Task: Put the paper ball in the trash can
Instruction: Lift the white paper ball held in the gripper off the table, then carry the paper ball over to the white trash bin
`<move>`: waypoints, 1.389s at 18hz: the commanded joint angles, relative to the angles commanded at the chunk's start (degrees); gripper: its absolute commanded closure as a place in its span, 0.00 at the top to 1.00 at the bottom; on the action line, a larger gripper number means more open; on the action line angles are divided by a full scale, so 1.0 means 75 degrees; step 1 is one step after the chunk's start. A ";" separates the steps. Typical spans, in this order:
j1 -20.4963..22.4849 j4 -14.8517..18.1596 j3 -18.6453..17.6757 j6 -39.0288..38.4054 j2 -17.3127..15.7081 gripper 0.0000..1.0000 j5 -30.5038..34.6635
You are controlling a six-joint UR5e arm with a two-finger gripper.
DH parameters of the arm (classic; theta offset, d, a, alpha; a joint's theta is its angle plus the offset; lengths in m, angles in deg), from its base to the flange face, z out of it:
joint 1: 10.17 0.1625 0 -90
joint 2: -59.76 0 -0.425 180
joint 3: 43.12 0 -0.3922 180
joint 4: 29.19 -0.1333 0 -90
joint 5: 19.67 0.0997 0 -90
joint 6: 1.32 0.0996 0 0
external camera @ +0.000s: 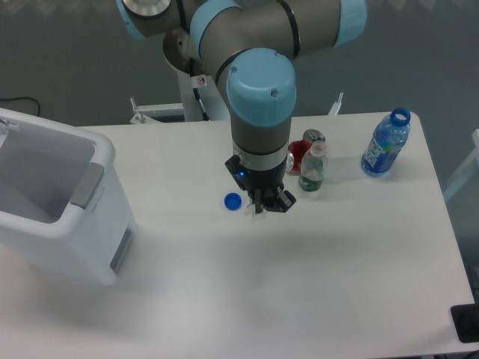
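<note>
My gripper (261, 208) points down at the middle of the table, just right of a blue bottle cap (233, 200). A small white lump, the paper ball (258, 213), peeks out between the dark fingertips, and the fingers are closed on it. Most of the ball is hidden by the gripper body. The trash can (90, 187), a large white bin with grey side panels, stands at the left edge of the table, well apart from the gripper. Its open top shows an empty inside.
Behind and right of the gripper stand a red can (303, 149) and a small clear bottle (313, 168). A blue water bottle with a cap (386, 143) stands at the far right. The arm's big elbow hangs over the table's back middle.
</note>
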 joint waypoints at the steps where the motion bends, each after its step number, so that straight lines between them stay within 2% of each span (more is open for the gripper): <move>1: 0.0000 0.0000 0.0000 0.0081 0.0000 0.00 -0.0012; 8: -0.0082 -0.0070 0.0000 0.0000 -0.0023 0.00 -0.0210; 11: -0.0105 -0.0152 -0.0082 -0.0058 -0.0374 0.00 -0.0841; 15: -0.0432 -0.0643 -0.0386 -0.0983 -0.1053 0.00 -0.1943; 19: -0.0807 -0.0843 -0.0387 -0.1896 -0.1522 0.00 -0.2717; 22: -0.1241 -0.1230 -0.0433 -0.2611 -0.1722 0.00 -0.3047; 25: -0.1651 -0.1242 -0.0434 -0.2905 -0.1746 0.00 -0.3059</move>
